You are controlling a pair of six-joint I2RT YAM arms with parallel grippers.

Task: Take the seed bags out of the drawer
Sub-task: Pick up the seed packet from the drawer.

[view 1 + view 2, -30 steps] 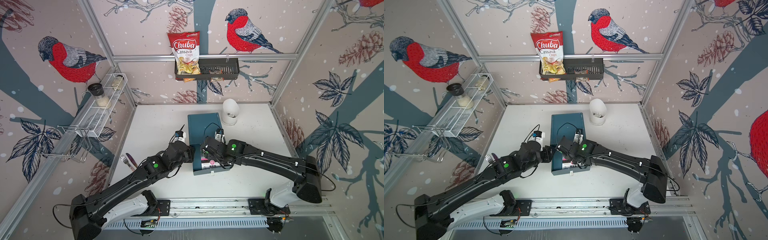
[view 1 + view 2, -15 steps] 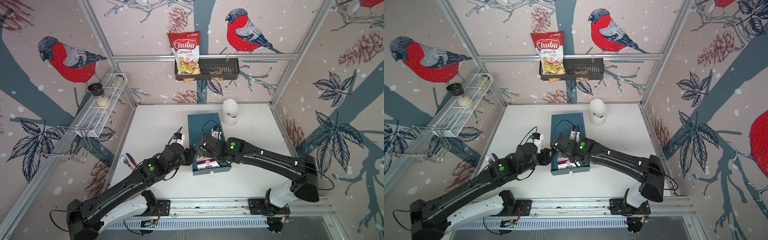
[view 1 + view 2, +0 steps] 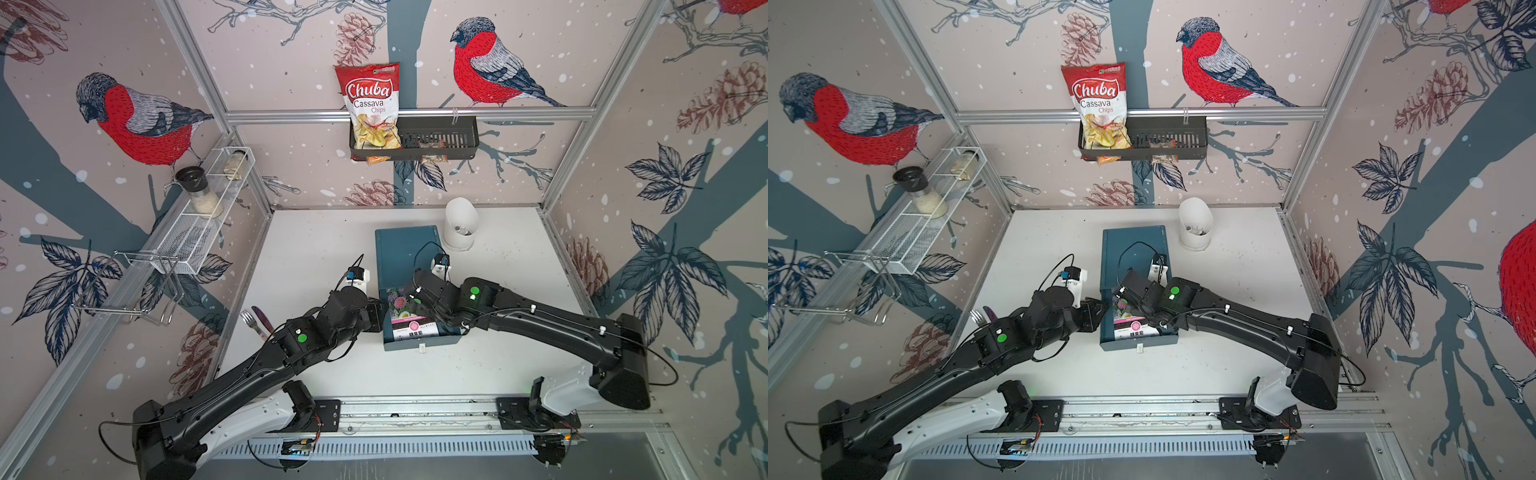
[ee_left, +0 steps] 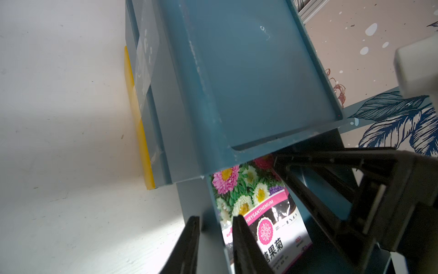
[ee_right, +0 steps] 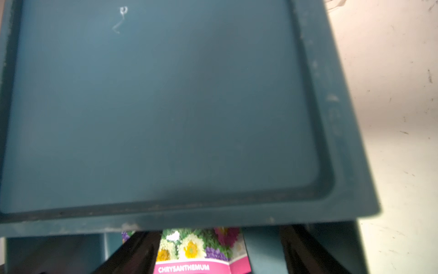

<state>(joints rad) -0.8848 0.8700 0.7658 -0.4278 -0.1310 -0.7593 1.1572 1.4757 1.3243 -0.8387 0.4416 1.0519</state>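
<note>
A teal drawer [image 3: 419, 343] [image 3: 1138, 341] stands pulled out of its teal cabinet [image 3: 405, 253]. One of the seed bags [image 3: 405, 316] [image 3: 1129, 322] [image 4: 260, 213] [image 5: 196, 251], with pink and white flowers, lies flat inside it. Other seed bags are hidden. My left gripper [image 3: 384, 309] [image 3: 1106, 305] [image 4: 215, 220] is part open astride the drawer's left side wall, with one finger outside it and one inside over the bag's edge. My right gripper [image 3: 411, 297] [image 3: 1121, 295] [image 5: 215, 239] hangs open inside the drawer, near the cabinet mouth. Its fingers stand apart above the bag's flower end.
A white cup-shaped holder [image 3: 459, 224] stands behind the cabinet's right corner. A fork and knife [image 3: 253, 322] lie by the left wall. A red chips bag [image 3: 370, 108] sits in a black basket on the back wall. A wire rack with jars [image 3: 203, 208] hangs on the left wall.
The left jaws have narrowed a little around the drawer's side wall. The right gripper has opened a little wider, and more of the flower bag shows.
</note>
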